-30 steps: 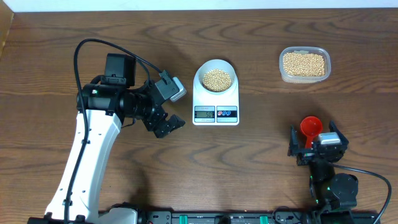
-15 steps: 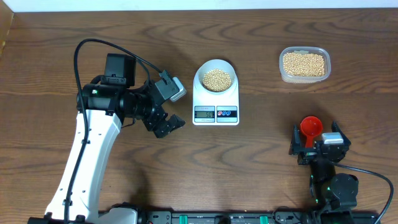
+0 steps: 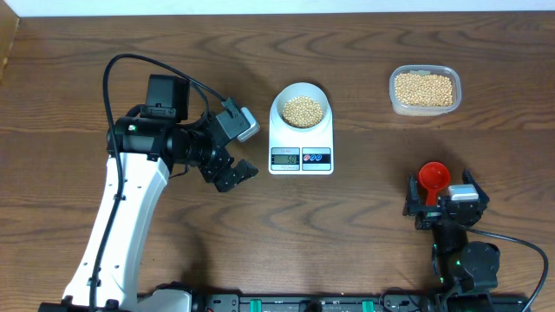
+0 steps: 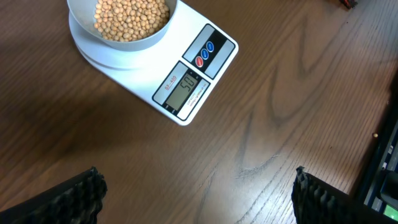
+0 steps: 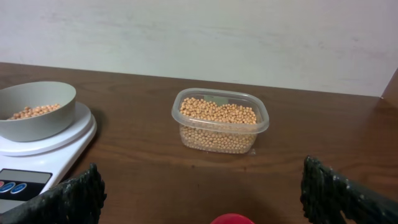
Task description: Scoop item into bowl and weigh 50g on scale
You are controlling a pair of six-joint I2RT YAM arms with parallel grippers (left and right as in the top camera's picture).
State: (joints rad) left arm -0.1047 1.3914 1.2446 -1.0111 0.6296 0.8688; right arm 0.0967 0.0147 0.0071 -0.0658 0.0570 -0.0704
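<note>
Left arm (image 3: 130, 186), white, bends up from the near edge of the table (image 3: 364, 234) and then right, with a black cable (image 3: 130, 62) looped over it. The left gripper (image 3: 234, 176) hangs over bare wood just left of the scale (image 3: 301, 139), fingers (image 4: 81, 196) spread wide and empty. The scale sits mid-table with nothing between it and the gripper. The bowl (image 3: 301, 108) rests on its platform, part full of beans (image 3: 301, 111). The display (image 4: 186, 86) digits look like 50. A clear tub (image 3: 424, 89) holding more of the same beans sits far right, well apart from the scale. A red scoop (image 3: 434, 177) lies on the table just ahead of the right gripper (image 3: 440, 198). That gripper is low at the near right edge and faces the tub, fingers (image 5: 339, 193) parted and not clamping the scoop.
</note>
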